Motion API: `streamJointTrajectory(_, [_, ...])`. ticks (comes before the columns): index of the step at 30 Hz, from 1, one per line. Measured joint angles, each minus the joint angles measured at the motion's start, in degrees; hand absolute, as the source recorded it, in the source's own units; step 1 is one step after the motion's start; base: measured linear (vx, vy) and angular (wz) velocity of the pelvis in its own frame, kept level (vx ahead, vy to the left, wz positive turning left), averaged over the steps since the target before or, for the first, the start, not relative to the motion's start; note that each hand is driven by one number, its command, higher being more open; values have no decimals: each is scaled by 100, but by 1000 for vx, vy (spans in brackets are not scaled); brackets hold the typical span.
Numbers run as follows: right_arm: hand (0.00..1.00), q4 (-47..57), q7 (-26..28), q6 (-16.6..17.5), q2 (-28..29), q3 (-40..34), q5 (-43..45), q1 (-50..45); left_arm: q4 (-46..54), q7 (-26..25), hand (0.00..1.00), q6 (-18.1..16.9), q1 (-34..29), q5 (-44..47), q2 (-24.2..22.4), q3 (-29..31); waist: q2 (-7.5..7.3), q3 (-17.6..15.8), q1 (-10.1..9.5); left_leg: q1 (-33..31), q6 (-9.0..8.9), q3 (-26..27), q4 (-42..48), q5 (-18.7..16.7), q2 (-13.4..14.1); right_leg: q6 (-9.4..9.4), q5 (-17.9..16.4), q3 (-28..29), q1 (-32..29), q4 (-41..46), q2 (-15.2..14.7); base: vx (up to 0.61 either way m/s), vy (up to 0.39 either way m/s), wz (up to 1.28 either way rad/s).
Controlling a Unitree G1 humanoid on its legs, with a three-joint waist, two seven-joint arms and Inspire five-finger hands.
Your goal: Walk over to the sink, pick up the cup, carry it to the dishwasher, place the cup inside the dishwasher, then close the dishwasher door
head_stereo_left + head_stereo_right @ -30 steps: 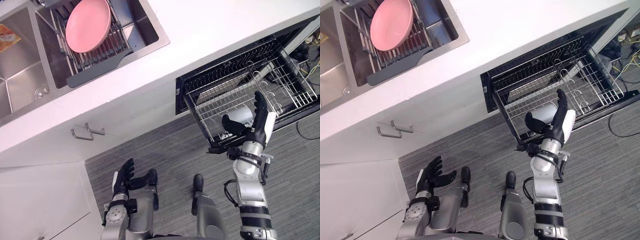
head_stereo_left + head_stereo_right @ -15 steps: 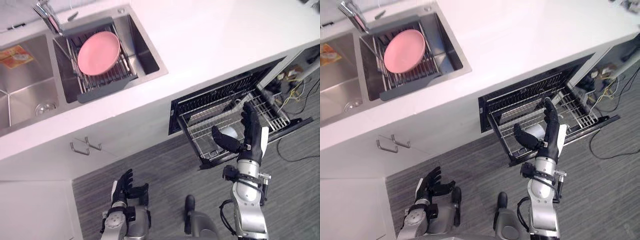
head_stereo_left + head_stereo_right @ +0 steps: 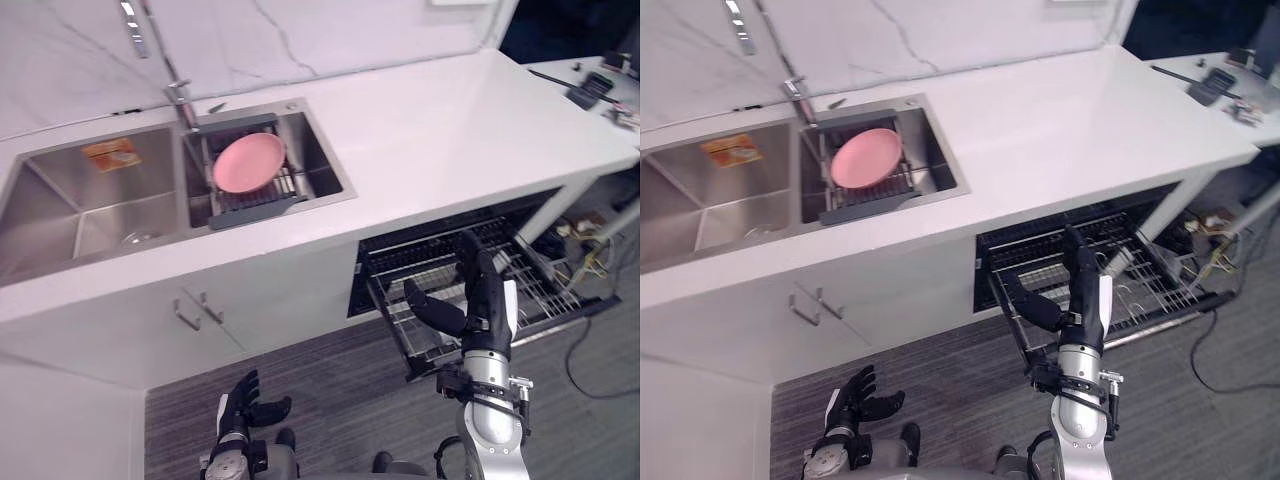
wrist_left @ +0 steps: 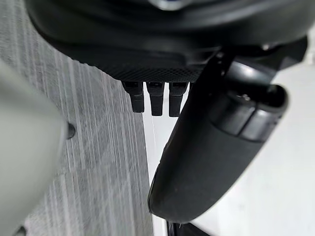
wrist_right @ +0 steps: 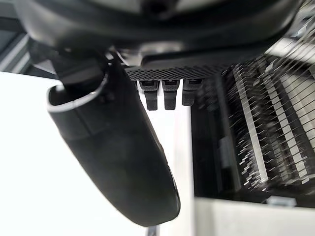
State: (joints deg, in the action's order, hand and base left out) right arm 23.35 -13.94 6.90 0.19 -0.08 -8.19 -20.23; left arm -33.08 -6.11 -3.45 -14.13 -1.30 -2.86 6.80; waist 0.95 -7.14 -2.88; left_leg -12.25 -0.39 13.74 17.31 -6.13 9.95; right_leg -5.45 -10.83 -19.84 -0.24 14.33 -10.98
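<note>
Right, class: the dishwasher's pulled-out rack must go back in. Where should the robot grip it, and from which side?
Probably the dark front rail, from the robot's own side: the rack juts from the counter toward the robot, that rail nearest, and the open right hand hovers near it.

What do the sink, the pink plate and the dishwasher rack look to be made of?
Sink: looks like brushed stainless steel, grey with a soft sheen and sharp folded corners. Plate: pink, smooth, evenly coloured; plastic or glazed ceramic, cannot tell which. Dishwasher rack: thin wire in a grid, likely coated metal.
</note>
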Motion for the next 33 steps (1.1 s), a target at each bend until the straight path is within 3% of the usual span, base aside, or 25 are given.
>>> streamJointTrajectory(2, [90, -15, -31, 6, -89, -81, -40, 198, 1, -5, 90, -1, -18, -1, -2, 43, 31, 11, -35, -61, -17, 535, 202, 76, 175, -121, -89, -205, 34, 86, -139, 3, 156, 79])
streamJointTrajectory(4, [90, -21, -30, 8, -89, -69, -102, 431, -44, -34, 90, -6, -75, -11, 11, 78, 28, 12, -110, -69, -95, 549, 264, -23, 50, -156, -90, -188, 83, 18, -266, 18, 184, 18])
streamJointTrajectory(9, [90, -335, -73, 13, -57, -193, -360, 824, -307, -88, 90, -31, -22, -89, 190, 182, -89, -19, -110, -207, 13, 551, 669, -411, -162, -185, -102, -176, 137, -38, -493, 65, 150, 3])
streamJointTrajectory(12, [90, -860, -115, -39, -192, -358, -522, 1020, -678, -86, 90, -49, 230, -111, 347, 155, -224, -67, -22, -89, 90, 446, 729, -573, -428, -123, -141, 50, -212, 1158, -897, 146, 155, 19])
streamJointTrajectory(13, [90, -997, -120, -95, -226, -425, -552, 1036, -747, -84, 90, -53, 280, -106, 437, 98, -284, -100, 67, 35, 177, 344, 694, -622, -553, 54, -34, 291, -460, 1948, -1066, 164, 116, 55])
streamJointTrajectory(14, [90, -1141, -123, -129, -246, -480, -558, 1064, -751, -107, 90, -47, 286, -107, 475, 53, -368, -139, 142, 236, 275, 230, 535, -652, -625, 396, 137, 706, -717, 2577, -1098, 184, 75, 58])
streamJointTrajectory(15, [90, -1196, -121, -134, -246, -478, -568, 1062, -756, -110, 90, -46, 275, -111, 506, 42, -365, -144, 193, 316, 330, 135, 464, -671, -648, 403, 24, 892, -761, 2702, -1000, 262, 7, 61])
streamJointTrajectory(16, [90, -1214, -112, -136, -245, -464, -614, 1063, -757, -115, 90, -42, 261, -114, 557, 17, -386, -137, 247, 456, 387, 4, 310, -689, -666, 361, -290, 1140, -912, 2795, -716, 282, -46, 53])
streamJointTrajectory(18, [90, -1156, -109, -135, -250, -473, -675, 1071, -756, -120, 90, -32, 231, -107, 580, -73, -409, -127, 246, 750, 369, -162, 0, -664, -708, 358, -589, 1341, -1212, 2718, -297, 246, -59, 50])
streamJointTrajectory(20, [90, -1027, -111, -113, -270, -541, -673, 1071, -758, -89, 90, -36, 190, -121, 655, -276, -453, -89, 285, 982, 13, -376, -209, -569, -757, 344, -497, 1364, -1647, 1959, 165, 291, -126, 64])
streamJointTrajectory(21, [90, -985, -115, -111, -273, -563, -673, 1066, -755, -62, 90, -43, 187, -135, 710, -303, -569, -27, 295, 978, -77, -444, -178, -597, -835, 357, -109, 1380, -1670, 1430, 204, 302, -120, 81])
streamJointTrajectory(22, [90, -984, -121, -119, -433, -677, -669, 1060, -914, -17, 90, -1, 295, -196, 655, -284, -360, -44, 368, 993, -165, -656, -110, -649, -763, 357, -78, 1287, -1554, 1484, 275, 268, -73, 58])
streamJointTrajectory(24, [90, -966, -114, -131, -619, -741, -669, 1057, -797, -1, 90, -15, 102, -229, 387, -211, -58, 46, 318, 1097, -276, -637, -262, -714, -514, 390, -82, 1151, -1400, 1304, 490, 307, -63, 21])
streamJointTrajectory(26, [90, -959, -111, -138, -604, -795, -667, 1041, -792, 6, 90, -12, 87, -274, 294, -150, 19, 37, 291, 1237, -307, -567, -277, -732, -395, 418, -98, 1084, -1152, 1082, 619, 323, -79, -1])
streamJointTrajectory(28, [90, -828, -102, -148, -562, -797, -666, 948, -697, 49, 90, -12, 71, -325, 232, -51, 43, -51, 286, 1166, -415, -505, 500, -826, -189, 426, -95, 1018, -640, 686, 768, 304, -69, 1])
streamJointTrajectory(30, [90, -202, -93, -148, -561, -666, -666, 638, -470, 58, 90, -13, -27, -325, 156, 15, 91, -108, 209, 596, -377, -513, 2209, -769, 63, 436, -89, 1036, -129, 321, 824, 209, 40, -11])
streamJointTrajectory(33, [90, 169, -122, -98, -543, -580, -666, 643, -337, 105, 90, -13, -83, -326, 91, 66, 140, -109, 176, 168, -378, -517, 2678, -1164, 139, 426, -85, 1164, 108, 146, 766, 152, 127, -21])
